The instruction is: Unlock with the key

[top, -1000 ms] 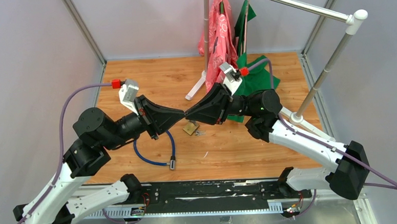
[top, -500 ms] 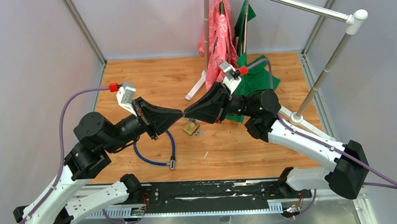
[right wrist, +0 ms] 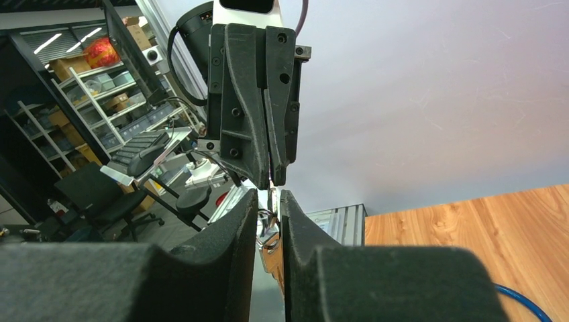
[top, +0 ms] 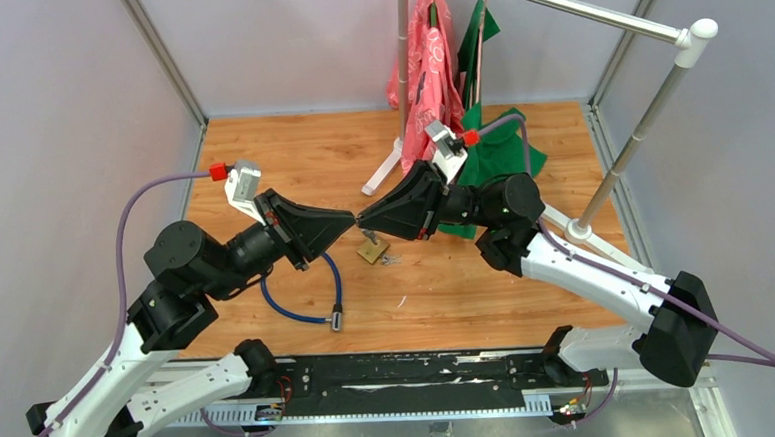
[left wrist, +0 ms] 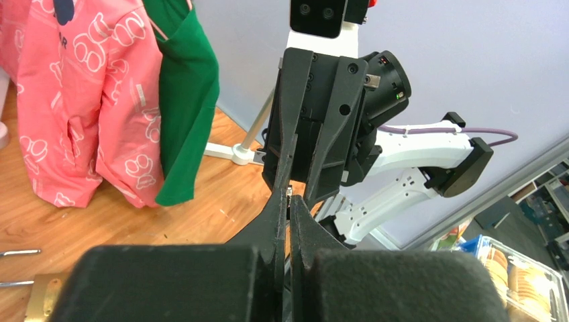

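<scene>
My two grippers meet tip to tip above the middle of the wooden table. The left gripper (top: pixel 351 220) (left wrist: pixel 289 201) is shut on a thin metal key (left wrist: pixel 288 194). That key (right wrist: pixel 269 231) hangs with its ring down into the narrow gap of the right gripper (top: pixel 361 220) (right wrist: pixel 270 196). It lies against the right-hand finger (right wrist: pixel 295 228), and a slit shows on its other side. The brass padlock (top: pixel 370 250) (left wrist: pixel 39 299) lies on the table just below the tips, untouched.
A blue cable (top: pixel 303 308) with a metal plug curls near the front. Small loose metal pieces (top: pixel 391 260) lie beside the padlock. A clothes rack stands behind with pink (top: pixel 428 71) and green (top: pixel 500 152) garments, its foot (top: pixel 381 174) and right pole (top: pixel 612 177) close to the right arm.
The meeting point of the two grippers has drifted slightly left. The left wrist has pulled back a little. The right jaws have narrowed a touch.
</scene>
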{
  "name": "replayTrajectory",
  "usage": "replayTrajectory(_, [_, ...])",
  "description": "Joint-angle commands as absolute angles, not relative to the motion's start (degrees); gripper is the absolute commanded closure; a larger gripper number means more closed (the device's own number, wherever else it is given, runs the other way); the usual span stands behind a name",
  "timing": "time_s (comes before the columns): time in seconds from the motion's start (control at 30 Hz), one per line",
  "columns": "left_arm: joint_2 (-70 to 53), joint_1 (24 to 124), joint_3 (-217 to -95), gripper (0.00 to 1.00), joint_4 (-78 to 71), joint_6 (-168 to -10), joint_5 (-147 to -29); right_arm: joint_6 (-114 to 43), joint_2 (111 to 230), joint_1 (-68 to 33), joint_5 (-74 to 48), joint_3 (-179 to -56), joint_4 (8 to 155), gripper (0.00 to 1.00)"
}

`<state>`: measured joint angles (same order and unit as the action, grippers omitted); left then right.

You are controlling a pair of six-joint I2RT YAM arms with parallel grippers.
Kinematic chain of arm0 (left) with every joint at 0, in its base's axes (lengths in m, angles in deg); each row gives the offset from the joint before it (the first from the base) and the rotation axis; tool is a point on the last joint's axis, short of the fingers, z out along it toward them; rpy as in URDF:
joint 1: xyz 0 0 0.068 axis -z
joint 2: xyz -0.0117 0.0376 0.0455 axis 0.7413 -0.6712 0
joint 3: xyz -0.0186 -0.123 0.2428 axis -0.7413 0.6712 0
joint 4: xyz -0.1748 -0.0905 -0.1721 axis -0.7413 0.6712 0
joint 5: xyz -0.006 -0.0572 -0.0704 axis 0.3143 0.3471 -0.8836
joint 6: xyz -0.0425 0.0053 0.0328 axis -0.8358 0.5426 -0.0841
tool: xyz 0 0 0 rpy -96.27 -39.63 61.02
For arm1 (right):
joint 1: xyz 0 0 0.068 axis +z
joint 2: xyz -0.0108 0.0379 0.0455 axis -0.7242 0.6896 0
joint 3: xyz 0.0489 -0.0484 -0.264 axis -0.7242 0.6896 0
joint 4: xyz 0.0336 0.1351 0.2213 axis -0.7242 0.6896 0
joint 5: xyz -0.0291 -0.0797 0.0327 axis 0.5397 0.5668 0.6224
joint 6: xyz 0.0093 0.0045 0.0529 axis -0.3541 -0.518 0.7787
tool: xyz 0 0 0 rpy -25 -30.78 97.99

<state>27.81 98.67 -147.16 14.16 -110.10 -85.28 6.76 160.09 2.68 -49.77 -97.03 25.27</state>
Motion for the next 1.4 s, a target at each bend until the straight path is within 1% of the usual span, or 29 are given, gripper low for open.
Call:
replayTrajectory(0.0, [27.9,98.6,-146.8,1.00,13.2,-109.8,-81.6,5.3,159.0,2.4,-52.8,-97.8,24.2,0.81])
replayTrajectory(0.3, [28.0,98.6,-146.4,1.00,13.2,-109.6,-81.0,5.4,159.3,2.6,-54.0,-97.9,24.5,0.86])
replayTrajectory(0.37, [28.0,98.6,-146.5,1.00,13.3,-109.4,-80.9,5.4,159.4,2.8,-54.9,-98.0,24.9,0.86])
replayTrajectory(0.5, [28.0,98.6,-146.8,1.00,13.8,-109.0,-80.6,5.3,159.6,3.0,-56.7,-98.5,25.8,0.82])
replayTrajectory(0.6, [28.2,98.6,-146.9,1.00,14.4,-108.7,-80.5,4.1,158.9,3.1,-57.2,-98.4,28.0,0.81])
replayTrajectory(0.87, [28.7,98.6,-146.6,1.00,14.8,-108.6,-80.0,-0.4,157.6,3.1,-58.3,-99.2,35.0,0.89])
replayTrajectory(1.0, [28.7,98.6,-146.4,1.00,14.8,-108.5,-80.0,-1.7,157.3,3.1,-58.4,-99.4,36.8,1.00])
replayTrajectory(1.13, [28.5,98.6,-146.3,1.00,14.9,-108.4,-80.1,-3.1,156.8,3.2,-57.4,-99.4,39.3,1.00])
replayTrajectory(1.37, [28.2,98.6,-146.5,1.00,17.0,-107.4,-79.8,-11.6,153.5,3.3,-49.7,-99.2,52.2,1.00])
